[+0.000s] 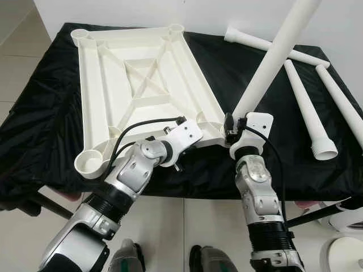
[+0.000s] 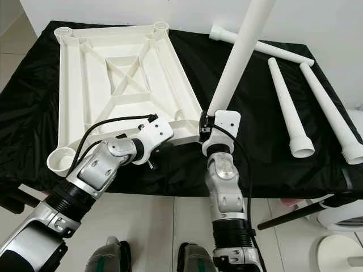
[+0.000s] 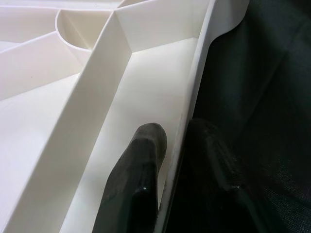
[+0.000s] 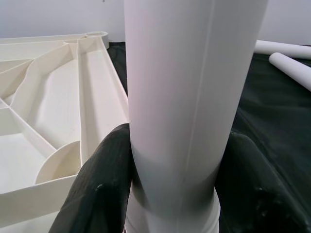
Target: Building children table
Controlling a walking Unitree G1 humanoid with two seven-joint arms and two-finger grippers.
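While my left gripper (image 3: 170, 145) pinches the ribbed white plastic tabletop's (image 1: 136, 73) near rim, my right gripper (image 4: 175, 189) clamps the long white leg (image 1: 272, 56), upright at its near-right corner socket (image 4: 60, 162).

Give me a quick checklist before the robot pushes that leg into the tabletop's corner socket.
1. Right claw grips the leg: ok, fingers on both sides.
2. Left claw steadies the tabletop: ok, it pinches the near rim.
3. Leg end over the near right corner socket: cannot tell, claws hide it.
4. Leg upright: ok, it stands about upright.
5. Spare legs out of the way: ok, they lie apart on the black cloth.
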